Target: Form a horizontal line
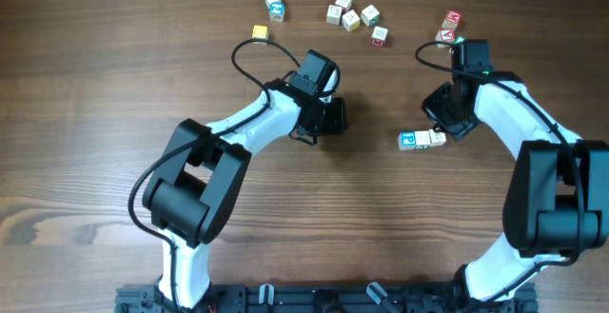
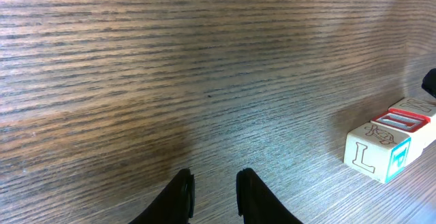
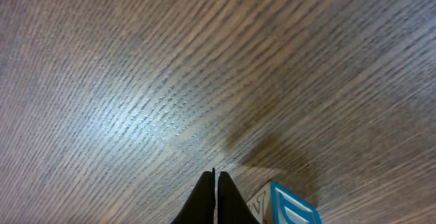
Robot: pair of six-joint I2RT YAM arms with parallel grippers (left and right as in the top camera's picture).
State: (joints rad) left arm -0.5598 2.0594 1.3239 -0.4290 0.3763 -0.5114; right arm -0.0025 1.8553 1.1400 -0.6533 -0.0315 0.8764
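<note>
The horizontal line [image 1: 422, 140] is a short row of cubes right of the table's middle, a teal-faced cube [image 1: 409, 141] touching a cream one [image 1: 434, 138]. In the left wrist view the row [image 2: 392, 139] shows at the far right, an "L" cube [image 2: 377, 154] nearest. My right gripper [image 1: 447, 126] stands just above the row's right end; its fingers [image 3: 215, 186] are shut on nothing, with the blue-faced cube [image 3: 294, 210] just beside them. My left gripper [image 1: 335, 118] is over bare wood left of the row, slightly open [image 2: 214, 183] and empty.
Loose cubes lie along the far edge: a white and blue pair [image 1: 274, 4], a yellow one [image 1: 259, 32], a cluster [image 1: 350, 13], a red-marked one [image 1: 379, 35] and two red-faced ones [image 1: 449, 26] behind my right wrist.
</note>
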